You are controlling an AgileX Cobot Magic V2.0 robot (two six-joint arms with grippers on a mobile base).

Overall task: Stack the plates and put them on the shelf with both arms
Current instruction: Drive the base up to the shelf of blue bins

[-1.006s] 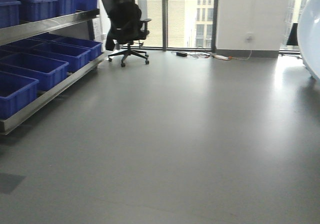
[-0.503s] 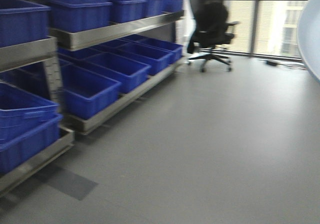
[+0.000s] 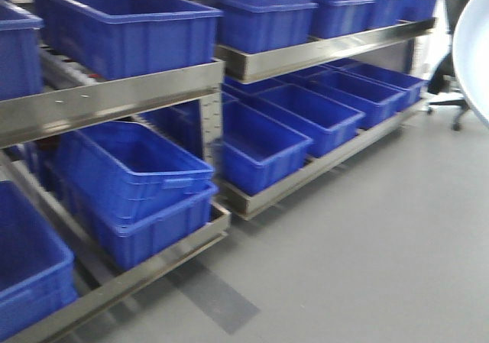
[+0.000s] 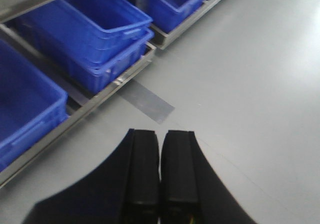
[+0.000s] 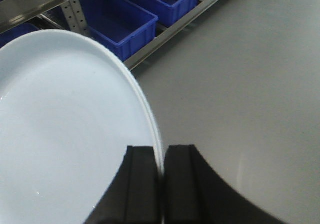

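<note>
**Gripping a white plate (image 5: 65, 134) by the rim**

The plate's edge is pinched by the fingers (image 5: 142, 184) of the right gripper (image 5: 161, 156), above the grey floor (image 5: 240, 84). The left gripper (image 4: 160, 144) fingers are pressed together on nothing. A metal shelf (image 3: 137, 95) loaded with blue bins (image 3: 130, 175) is seen nearby.

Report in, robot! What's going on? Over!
Left gripper shut, nothing in it. Right gripper shut on white plate rim. Blue bins crowd the steel shelf ahead. Over.
</note>
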